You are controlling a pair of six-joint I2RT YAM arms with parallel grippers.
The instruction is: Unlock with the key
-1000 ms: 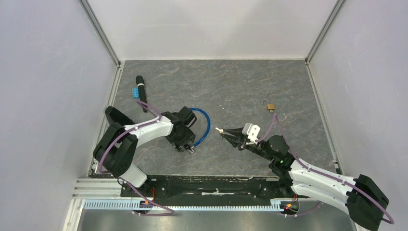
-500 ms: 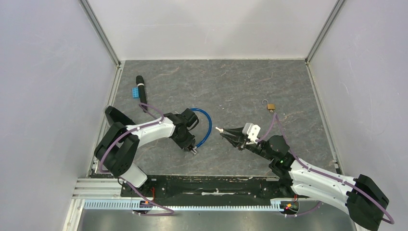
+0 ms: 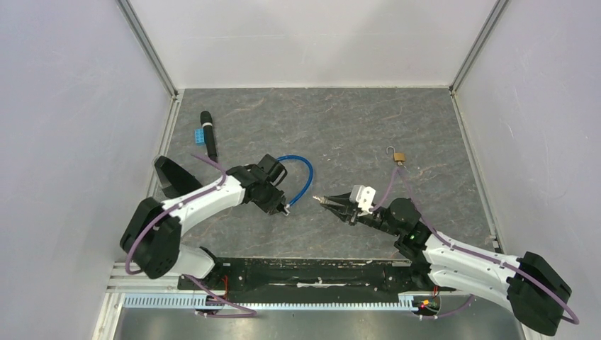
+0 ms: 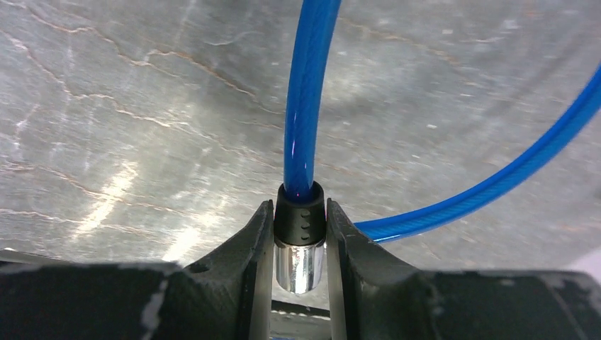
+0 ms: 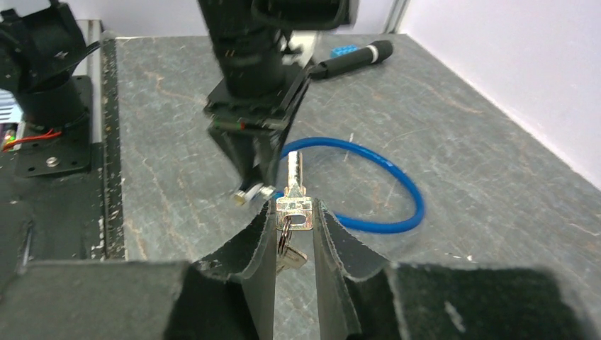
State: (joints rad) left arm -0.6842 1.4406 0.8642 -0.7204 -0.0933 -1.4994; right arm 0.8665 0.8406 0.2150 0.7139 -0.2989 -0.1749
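The blue cable lock (image 3: pixel 306 178) loops on the grey table. My left gripper (image 3: pixel 283 207) is shut on its black-and-chrome end piece (image 4: pixel 300 234), with the blue cable (image 4: pixel 303 92) running away from the fingers. My right gripper (image 3: pixel 327 202) is shut on a silver key (image 5: pixel 293 195), blade pointing forward at the left gripper's chrome end (image 5: pixel 249 194); a ring and second key (image 5: pixel 286 255) hang below. The key tip sits a short gap right of the lock end. A small brass padlock (image 3: pixel 398 156) with its shackle up lies far right.
A black marker-like cylinder (image 3: pixel 208 131) and a small blue block (image 3: pixel 201 134) lie at the back left. White walls enclose the table on three sides. The black base rail (image 3: pixel 305 273) runs along the near edge.
My left gripper has risen a little with the cable end, turning it slightly. My right gripper has moved slightly down with the key.
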